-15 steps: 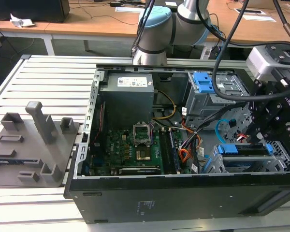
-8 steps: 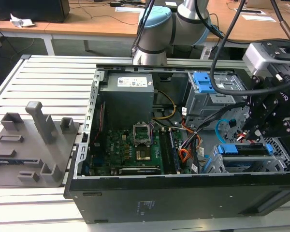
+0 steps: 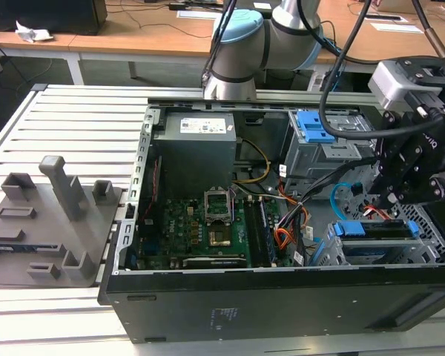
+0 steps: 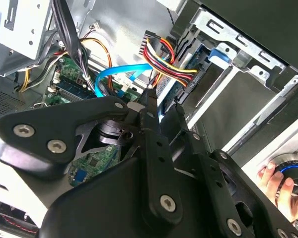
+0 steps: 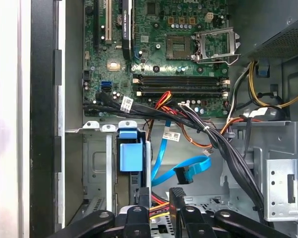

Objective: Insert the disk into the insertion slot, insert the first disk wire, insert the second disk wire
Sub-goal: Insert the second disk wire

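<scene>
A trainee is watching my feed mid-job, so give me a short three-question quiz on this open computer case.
1. True or false: the blue cable's dark plug hangs loose, not plugged in.
2. Where is the disk? A: on the slatted table. B: in the drive cage. C: on the motherboard.
3. Fill in: nearest the gripper runs the red, orange and ____ wire bundle.
Key: 1 true; 2 B; 3 yellow.
</scene>
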Controlling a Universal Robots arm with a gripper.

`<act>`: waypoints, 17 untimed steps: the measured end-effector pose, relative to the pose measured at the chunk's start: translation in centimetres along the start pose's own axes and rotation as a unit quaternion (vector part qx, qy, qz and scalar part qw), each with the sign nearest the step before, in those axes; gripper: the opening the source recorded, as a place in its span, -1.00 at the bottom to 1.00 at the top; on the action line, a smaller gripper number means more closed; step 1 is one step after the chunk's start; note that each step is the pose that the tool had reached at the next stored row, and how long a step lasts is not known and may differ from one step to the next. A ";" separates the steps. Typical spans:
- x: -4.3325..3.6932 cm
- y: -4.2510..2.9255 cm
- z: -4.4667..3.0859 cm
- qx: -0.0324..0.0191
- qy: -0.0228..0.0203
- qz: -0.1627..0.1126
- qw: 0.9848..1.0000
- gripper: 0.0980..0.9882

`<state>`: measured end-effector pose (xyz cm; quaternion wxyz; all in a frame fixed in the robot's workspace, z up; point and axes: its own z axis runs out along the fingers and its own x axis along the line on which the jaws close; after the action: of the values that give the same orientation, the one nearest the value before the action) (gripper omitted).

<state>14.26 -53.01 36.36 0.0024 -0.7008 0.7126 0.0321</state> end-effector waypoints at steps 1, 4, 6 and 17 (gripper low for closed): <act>-0.07 0.00 0.00 0.000 0.000 0.000 1.000 -0.54; -0.44 0.01 0.02 0.000 0.000 0.000 1.000 -0.54; -0.98 0.01 0.05 0.000 0.000 0.000 1.000 -0.54; -1.96 0.04 0.11 -0.001 0.001 -0.012 1.000 -0.54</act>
<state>14.25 -51.05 36.34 0.0020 -0.7093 0.7042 0.0321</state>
